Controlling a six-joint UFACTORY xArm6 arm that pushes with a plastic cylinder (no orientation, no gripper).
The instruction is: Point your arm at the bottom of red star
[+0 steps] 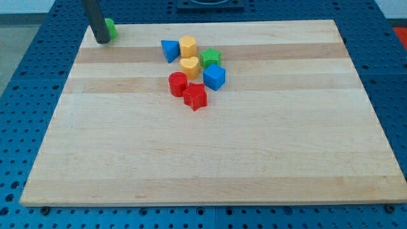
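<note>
The red star (196, 97) lies near the middle of the wooden board (210, 159), at the lower end of a tight cluster of blocks. A red cylinder (178, 84) touches its upper left. My tip (102, 41) is at the board's top left corner, far to the upper left of the red star. It stands right against a green block (110, 28), which the rod partly hides.
The cluster above the red star holds a blue triangle (169, 49), a yellow hexagon (187, 46), a yellow heart (189, 65), a green star (210, 58) and a blue cube (214, 77). Blue pegboard (381, 38) surrounds the board.
</note>
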